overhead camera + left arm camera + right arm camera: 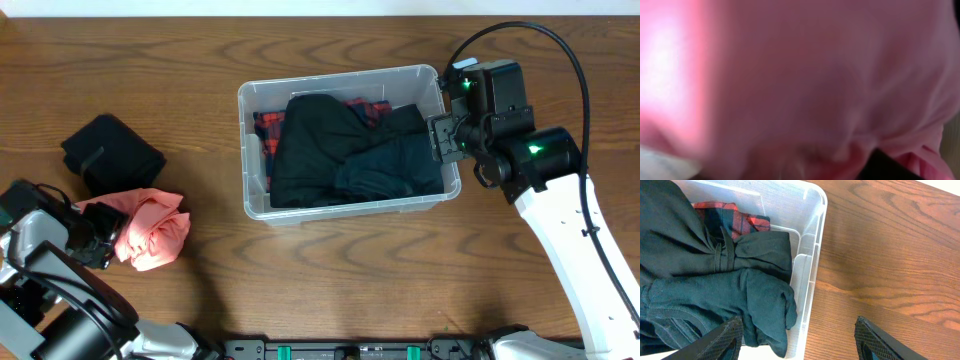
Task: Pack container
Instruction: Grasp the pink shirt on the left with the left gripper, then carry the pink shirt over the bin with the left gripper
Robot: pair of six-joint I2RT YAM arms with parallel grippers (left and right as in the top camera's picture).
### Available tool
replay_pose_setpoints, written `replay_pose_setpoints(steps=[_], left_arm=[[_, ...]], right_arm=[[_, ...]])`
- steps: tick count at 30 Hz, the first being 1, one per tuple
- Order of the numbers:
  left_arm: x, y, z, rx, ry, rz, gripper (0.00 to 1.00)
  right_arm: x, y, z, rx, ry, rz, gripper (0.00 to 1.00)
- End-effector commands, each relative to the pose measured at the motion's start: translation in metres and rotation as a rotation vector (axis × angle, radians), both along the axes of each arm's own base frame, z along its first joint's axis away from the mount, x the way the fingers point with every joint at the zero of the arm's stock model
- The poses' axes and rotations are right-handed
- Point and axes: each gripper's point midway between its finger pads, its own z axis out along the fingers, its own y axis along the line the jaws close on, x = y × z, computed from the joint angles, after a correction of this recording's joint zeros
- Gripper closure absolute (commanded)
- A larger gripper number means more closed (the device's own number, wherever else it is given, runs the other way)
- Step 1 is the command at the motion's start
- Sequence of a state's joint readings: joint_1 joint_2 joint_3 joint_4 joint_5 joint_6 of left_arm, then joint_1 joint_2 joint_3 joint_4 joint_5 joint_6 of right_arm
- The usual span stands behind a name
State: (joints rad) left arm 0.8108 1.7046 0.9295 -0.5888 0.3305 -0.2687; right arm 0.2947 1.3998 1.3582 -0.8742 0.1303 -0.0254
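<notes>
The clear plastic container (340,76) stands mid-table, holding a black garment (315,140), a dark teal garment (395,165) and a red plaid cloth (265,130). My right gripper (440,140) is open and empty, straddling the container's right wall (815,240), with one finger over the teal garment (740,305) and the other over the table; its fingers' midpoint (800,342) lies above the rim. A pink cloth (150,228) lies on the table at the left. My left gripper (100,238) is pressed against its left edge. Pink cloth (815,75) fills the left wrist view and hides most of the fingers.
A folded black garment (112,152) lies on the table above the pink cloth, left of the container. The wooden table (330,280) extends in front of the container. The right arm's white link (575,250) runs down the right side.
</notes>
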Motion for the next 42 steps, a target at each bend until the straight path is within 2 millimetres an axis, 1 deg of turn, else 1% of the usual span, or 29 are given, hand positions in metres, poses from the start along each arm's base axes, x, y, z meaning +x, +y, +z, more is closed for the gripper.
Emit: replay_pose_setpoints(steps=[1, 2, 4, 6, 7, 8, 10, 12, 14, 15, 18, 21, 23, 26, 29, 31, 34, 36, 39, 41, 42], left_arm=[[0.003, -0.008, -0.005, -0.048, -0.021, -0.031, 0.48], [0.003, -0.009, -0.005, -0.051, -0.018, -0.031, 0.57], [0.001, -0.011, -0.005, -0.059, -0.014, -0.031, 0.71], [-0.001, -0.013, -0.003, -0.067, -0.009, -0.031, 0.79], [0.000, -0.013, -0.001, -0.066, -0.013, -0.031, 0.81], [0.002, -0.015, 0.003, -0.070, -0.033, -0.034, 0.87], [0.013, -0.020, 0.019, -0.078, -0.115, -0.064, 0.93], [0.022, -0.023, 0.043, -0.066, -0.202, -0.097, 0.94], [0.030, -0.026, 0.070, -0.029, -0.286, -0.142, 0.94], [0.035, -0.030, 0.086, -0.009, -0.342, -0.173, 0.94], [0.046, -0.051, 0.140, 0.050, -0.506, -0.276, 0.94], [0.050, -0.077, 0.181, 0.129, -0.603, -0.377, 0.94], [0.053, -0.100, 0.210, 0.184, -0.672, -0.463, 0.94], [0.059, -0.142, 0.248, 0.218, -0.770, -0.597, 0.94], [0.066, -0.195, 0.278, 0.186, -0.851, -0.756, 0.94], [0.070, -0.230, 0.290, 0.163, -0.887, -0.870, 0.94], [0.075, -0.287, 0.299, 0.134, -0.899, -1.041, 0.94], [0.080, -0.320, 0.299, 0.114, -0.899, -1.131, 0.94], [0.086, -0.375, 0.293, 0.050, -0.899, -1.270, 0.94], [0.091, -0.407, 0.286, 0.010, -0.892, -1.342, 0.94], [0.094, -0.420, 0.282, -0.004, -0.891, -1.368, 0.94]], right_arm=[[0.000, -0.003, -0.001, 0.009, 0.006, -0.022, 0.30], [-0.001, -0.003, -0.001, 0.009, 0.007, -0.022, 0.30], [-0.001, -0.004, -0.001, 0.007, 0.010, -0.022, 0.31], [-0.002, -0.004, -0.002, 0.006, 0.012, -0.022, 0.31], [-0.002, -0.004, -0.002, 0.006, 0.012, -0.022, 0.31], [-0.002, -0.004, -0.002, 0.006, 0.012, -0.022, 0.33], [-0.001, -0.005, -0.001, 0.007, 0.008, -0.030, 0.38], [0.000, -0.014, 0.003, 0.022, -0.007, -0.090, 0.39], [0.001, -0.029, 0.009, 0.037, -0.028, -0.186, 0.39], [0.001, -0.036, 0.012, 0.050, -0.039, -0.226, 0.40], [0.000, -0.061, 0.019, 0.095, -0.062, -0.343, 0.40], [-0.001, -0.083, 0.023, 0.126, -0.075, -0.436, 0.38], [-0.002, -0.094, 0.022, 0.134, -0.071, -0.466, 0.37], [-0.006, -0.105, 0.018, 0.144, -0.045, -0.494, 0.37], [-0.010, -0.111, 0.015, 0.138, -0.029, -0.511, 0.37], [-0.010, -0.111, 0.015, 0.137, -0.027, -0.511, 0.37], [-0.010, -0.111, 0.014, 0.137, -0.026, -0.512, 0.37], [-0.011, -0.111, 0.014, 0.136, -0.023, -0.511, 0.37], [-0.011, -0.111, 0.014, 0.131, -0.022, -0.506, 0.37], [-0.012, -0.111, 0.013, 0.130, -0.019, -0.506, 0.37], [-0.012, -0.111, 0.013, 0.130, -0.018, -0.506, 0.37]])
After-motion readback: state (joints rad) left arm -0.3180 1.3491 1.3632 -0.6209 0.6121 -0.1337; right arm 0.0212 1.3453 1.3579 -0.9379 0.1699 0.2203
